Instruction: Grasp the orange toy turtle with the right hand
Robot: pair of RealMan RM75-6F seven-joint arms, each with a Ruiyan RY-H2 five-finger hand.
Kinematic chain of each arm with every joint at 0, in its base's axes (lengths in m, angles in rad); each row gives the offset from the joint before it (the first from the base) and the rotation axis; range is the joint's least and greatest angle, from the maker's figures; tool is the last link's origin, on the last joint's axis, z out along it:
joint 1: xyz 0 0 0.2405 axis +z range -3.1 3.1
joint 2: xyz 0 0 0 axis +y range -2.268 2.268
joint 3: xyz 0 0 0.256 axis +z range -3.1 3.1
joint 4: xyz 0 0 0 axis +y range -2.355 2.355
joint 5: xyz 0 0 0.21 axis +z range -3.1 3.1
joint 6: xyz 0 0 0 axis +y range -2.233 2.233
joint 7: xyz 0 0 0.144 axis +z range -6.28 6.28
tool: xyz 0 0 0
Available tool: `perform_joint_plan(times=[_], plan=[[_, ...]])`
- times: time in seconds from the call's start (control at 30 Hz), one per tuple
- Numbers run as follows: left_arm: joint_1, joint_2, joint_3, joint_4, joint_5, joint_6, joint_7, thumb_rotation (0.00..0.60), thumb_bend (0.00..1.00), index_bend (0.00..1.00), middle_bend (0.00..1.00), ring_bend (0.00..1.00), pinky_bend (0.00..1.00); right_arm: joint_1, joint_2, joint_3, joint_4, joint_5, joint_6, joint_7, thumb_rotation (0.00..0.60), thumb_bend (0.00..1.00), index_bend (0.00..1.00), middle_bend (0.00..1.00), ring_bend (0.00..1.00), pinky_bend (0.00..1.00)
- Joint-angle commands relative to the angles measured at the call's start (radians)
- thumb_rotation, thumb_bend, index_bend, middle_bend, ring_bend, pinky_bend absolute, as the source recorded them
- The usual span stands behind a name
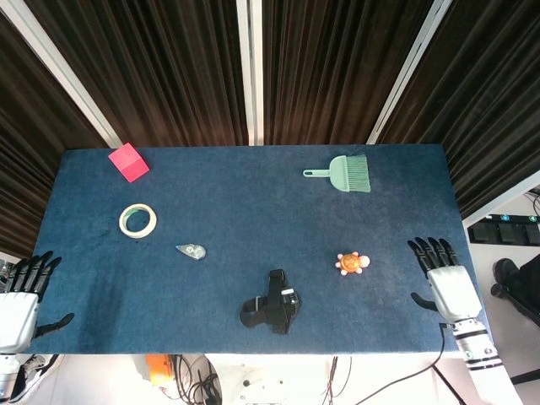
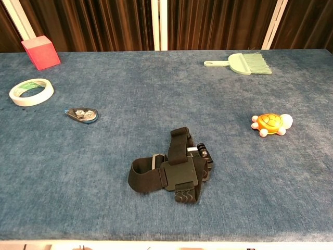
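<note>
The orange toy turtle (image 1: 353, 263) (image 2: 270, 124) lies on the blue table, right of the middle. In the head view my right hand (image 1: 444, 283) hovers over the table's right edge, fingers spread and empty, about a hand's length right of the turtle. At the near left corner, just off the table, my left hand (image 1: 20, 299) is also spread with nothing in it. Neither hand shows in the chest view.
A black head strap mount (image 1: 271, 304) (image 2: 174, 172) lies near the front middle. A green brush (image 1: 344, 173), a tape roll (image 1: 137, 220), a red cube (image 1: 128, 162) and a small correction tape (image 1: 191, 251) are spread over the blue table (image 1: 253, 202).
</note>
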Motion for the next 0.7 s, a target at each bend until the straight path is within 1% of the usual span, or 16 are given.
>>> perform_joint_plan(times=[0.03,0.13,0.3,0.43,0.53,0.7], plan=[[0.001,0.0,0.0,0.001,-0.001,0.001,-0.002,0.6,0.0,0.08,0.0,0.0,0.02,0.076,-0.03,0.033,-0.05,0.056,-0.101,-0.109,0.6,0.1,0.0,0.11,0.0,0.0],[0.006,0.001,0.005,0.007,-0.008,-0.003,-0.01,0.6,0.0,0.08,0.0,0.0,0.02,0.12,-0.066,0.05,-0.066,0.107,-0.16,-0.187,0.6,0.15,0.03,0.13,0.0,0.0],[0.012,0.002,0.006,0.018,-0.016,-0.001,-0.024,0.6,0.0,0.08,0.0,0.0,0.02,0.167,-0.129,0.074,-0.055,0.15,-0.188,-0.243,0.6,0.23,0.11,0.18,0.0,0.0],[0.011,0.003,0.006,0.02,-0.016,-0.003,-0.032,0.6,0.0,0.08,0.0,0.0,0.02,0.196,-0.165,0.076,-0.031,0.163,-0.203,-0.272,0.6,0.26,0.16,0.22,0.0,0.0],[0.009,0.004,0.005,0.023,-0.014,-0.003,-0.034,0.6,0.0,0.08,0.0,0.0,0.02,0.211,-0.183,0.073,-0.008,0.19,-0.218,-0.302,0.6,0.27,0.18,0.23,0.0,0.0],[0.011,0.001,0.006,0.033,-0.018,-0.006,-0.041,0.6,0.0,0.08,0.0,0.0,0.02,0.218,-0.202,0.061,0.017,0.225,-0.231,-0.311,0.6,0.27,0.19,0.23,0.0,0.0]])
